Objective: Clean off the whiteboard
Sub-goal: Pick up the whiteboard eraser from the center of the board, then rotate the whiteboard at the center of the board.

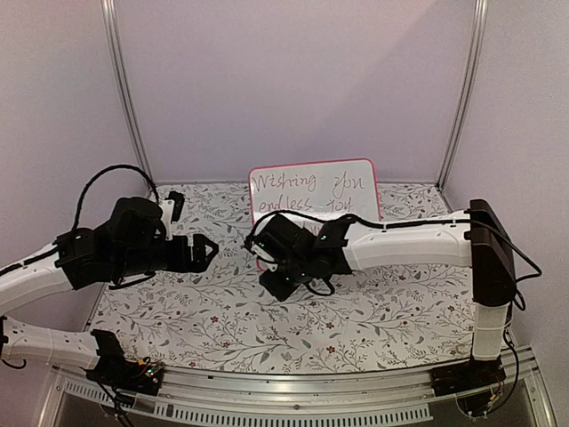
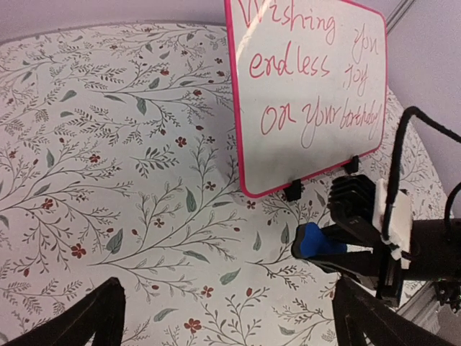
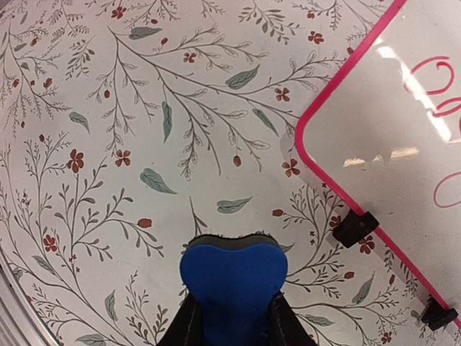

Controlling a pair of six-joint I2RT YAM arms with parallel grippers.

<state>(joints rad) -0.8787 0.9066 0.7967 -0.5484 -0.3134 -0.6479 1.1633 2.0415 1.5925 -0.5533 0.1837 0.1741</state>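
Observation:
The whiteboard [image 1: 313, 189] stands upright at the back centre on two black clip feet [image 3: 355, 228]. It has a pink-red frame and several lines of handwriting, red in the left wrist view [image 2: 310, 94]. My right gripper [image 1: 277, 283] is shut on a small blue eraser [image 3: 234, 277], held low over the tablecloth just in front of the board's lower left corner [image 3: 403, 144] and apart from it. The eraser also shows in the left wrist view [image 2: 317, 241]. My left gripper [image 1: 206, 252] is open and empty, left of the board, above the cloth.
A floral tablecloth [image 1: 222, 311] covers the table. Grey walls and metal posts [image 1: 124, 89] enclose the back and sides. The right arm [image 1: 409, 240] stretches across in front of the board's lower right. A metal rail [image 1: 293, 396] runs along the near edge.

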